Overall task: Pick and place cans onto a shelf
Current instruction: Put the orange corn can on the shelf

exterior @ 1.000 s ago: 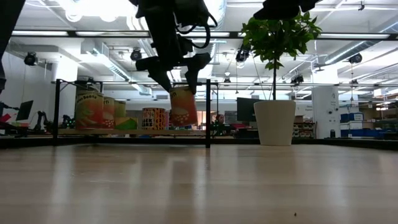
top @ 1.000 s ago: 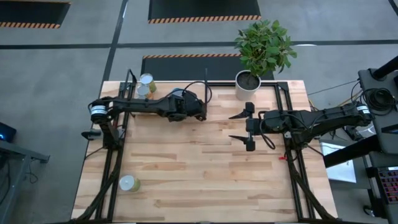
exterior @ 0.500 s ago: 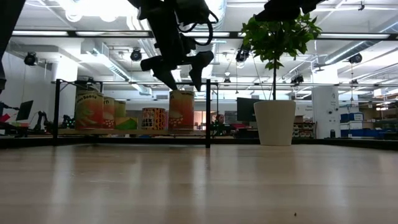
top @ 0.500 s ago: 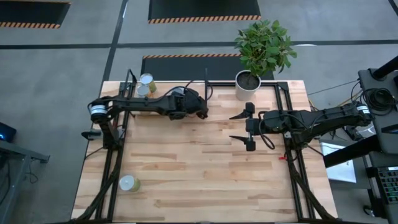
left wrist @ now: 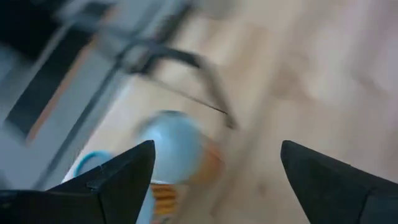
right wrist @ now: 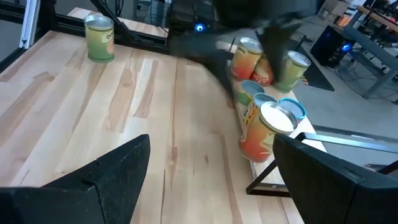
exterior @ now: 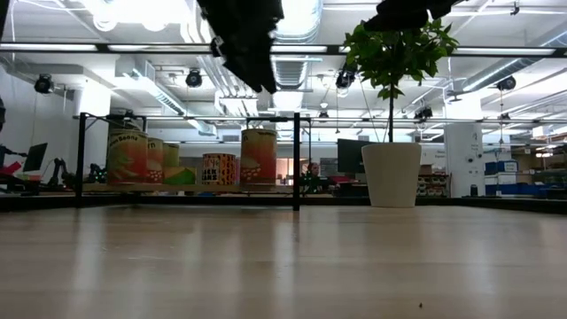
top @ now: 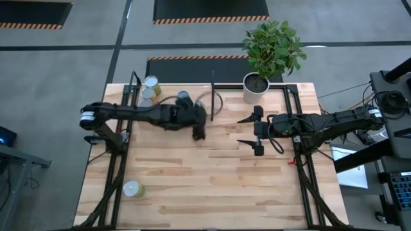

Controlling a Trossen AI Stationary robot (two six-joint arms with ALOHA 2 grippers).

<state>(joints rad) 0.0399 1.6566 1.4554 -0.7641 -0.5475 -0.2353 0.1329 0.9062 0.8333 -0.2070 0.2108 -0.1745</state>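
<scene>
The cans [top: 149, 87] stand grouped on the shelf [top: 212, 86] at the far edge of the surface [top: 212, 173] in the high view, one blue-topped can [top: 184, 97] just behind the left claw [top: 198, 131], which hangs empty and spread over bare wood; a lone can [top: 132, 188] sits well apart from it at the near left corner, and the right claw [top: 247, 131] waits spread below the plant pot [top: 255, 86]. In the low view, the cans [exterior: 258, 158] line the shelf [exterior: 186, 188] with the left arm lifted above them. The left wrist view, blurred, shows its spread fingers [left wrist: 118, 180] framing a blue-topped can [left wrist: 177, 149]. The right wrist view shows spread fingers [right wrist: 99, 177], the shelf's cans [right wrist: 264, 127] ahead, and the lone can [right wrist: 99, 37] farther off.
</scene>
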